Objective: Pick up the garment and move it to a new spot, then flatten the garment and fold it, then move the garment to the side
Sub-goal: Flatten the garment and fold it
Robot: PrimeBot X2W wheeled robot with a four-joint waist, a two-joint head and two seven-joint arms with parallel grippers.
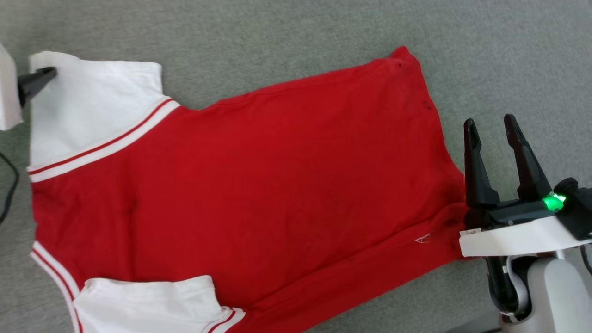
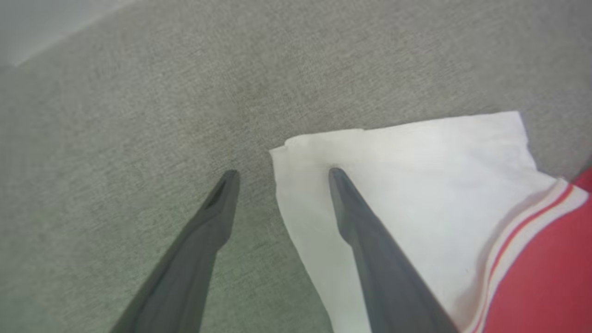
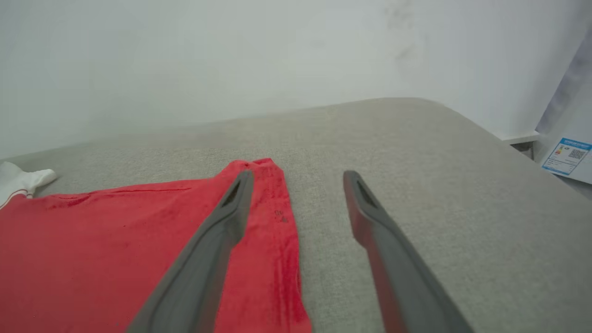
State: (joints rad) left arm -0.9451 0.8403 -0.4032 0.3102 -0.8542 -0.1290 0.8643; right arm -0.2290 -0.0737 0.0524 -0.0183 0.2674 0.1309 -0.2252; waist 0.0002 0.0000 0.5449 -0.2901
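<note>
The garment [image 1: 259, 185] lies spread flat on the grey cushion, plain red side up, its white sleeves at the left of the head view and its hem at the right. My left gripper [image 2: 280, 175] is open at the corner of the far white sleeve [image 2: 416, 185]; one finger is over the sleeve, the other over bare fabric. One dark fingertip [image 1: 39, 78] of it shows at the left edge of the head view. My right gripper [image 1: 490, 124] is open just beside the hem edge [image 3: 277, 231], holding nothing.
The grey upholstered surface [image 1: 508, 55] extends beyond the shirt on all sides. A white wall [image 3: 231, 55] rises behind it, and the cushion's rounded edge drops off at the right, where a labelled white object [image 3: 566, 157] stands. A black cable [image 1: 9, 185] hangs at the left.
</note>
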